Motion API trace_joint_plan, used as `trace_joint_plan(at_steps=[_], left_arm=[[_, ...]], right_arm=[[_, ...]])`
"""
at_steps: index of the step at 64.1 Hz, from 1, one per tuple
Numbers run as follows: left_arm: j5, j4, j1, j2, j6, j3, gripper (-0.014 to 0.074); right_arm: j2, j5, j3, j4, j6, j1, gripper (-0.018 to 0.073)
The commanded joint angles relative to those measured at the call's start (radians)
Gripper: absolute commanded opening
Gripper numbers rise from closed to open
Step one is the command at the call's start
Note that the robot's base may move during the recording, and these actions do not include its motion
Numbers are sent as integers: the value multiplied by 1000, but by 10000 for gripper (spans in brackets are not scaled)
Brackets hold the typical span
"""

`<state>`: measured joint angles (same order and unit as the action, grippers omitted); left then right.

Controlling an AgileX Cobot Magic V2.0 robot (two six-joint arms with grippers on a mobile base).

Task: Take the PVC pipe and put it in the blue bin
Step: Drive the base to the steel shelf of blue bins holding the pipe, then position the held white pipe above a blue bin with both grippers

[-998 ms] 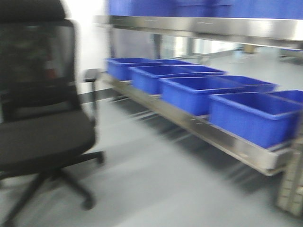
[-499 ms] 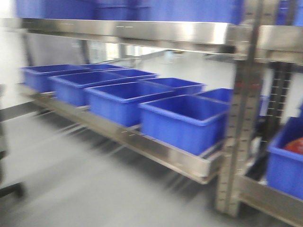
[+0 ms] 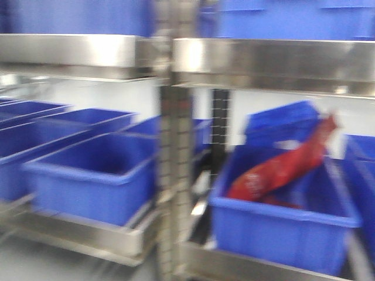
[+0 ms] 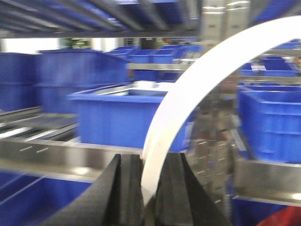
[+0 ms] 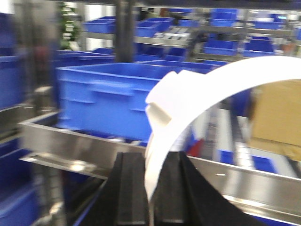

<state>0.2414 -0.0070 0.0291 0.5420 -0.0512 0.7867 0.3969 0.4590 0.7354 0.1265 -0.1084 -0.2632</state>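
In the left wrist view my left gripper [image 4: 149,160] is shut on the lower end of a white curved PVC pipe [image 4: 188,94], which arcs up and to the right out of frame. In the right wrist view my right gripper [image 5: 153,157] is shut on a similar white curved piece [image 5: 197,89] with a ridged lip on its left side. Blue bins stand on the steel shelves: one ahead of the left gripper [image 4: 117,117], one ahead of the right gripper [image 5: 108,103], and more in the front view [image 3: 94,175]. Neither arm shows in the front view.
A steel rack upright [image 3: 170,175] stands in the middle of the front view. To its right a blue bin [image 3: 281,234] holds a red bag [image 3: 281,170]. Steel shelf edges [image 4: 56,155] [image 5: 84,150] run in front of both grippers. A cardboard box [image 5: 277,117] is at right.
The front view has swung to the right along the rack. The black office chair has left the view, and the upright and the bin with the red bag have come in.
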Motion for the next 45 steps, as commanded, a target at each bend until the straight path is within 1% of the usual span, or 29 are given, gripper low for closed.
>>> trace_joint_plan(at_steps=[1,45], left_arm=[[-28,-2,7,-6,6,3,-111],[-28,-2,7,-6,6,3,-111]], right_arm=[[-2,-19,8,-1,-5,-2,-167],[-2,-19,8,-1,-5,-2,-167]])
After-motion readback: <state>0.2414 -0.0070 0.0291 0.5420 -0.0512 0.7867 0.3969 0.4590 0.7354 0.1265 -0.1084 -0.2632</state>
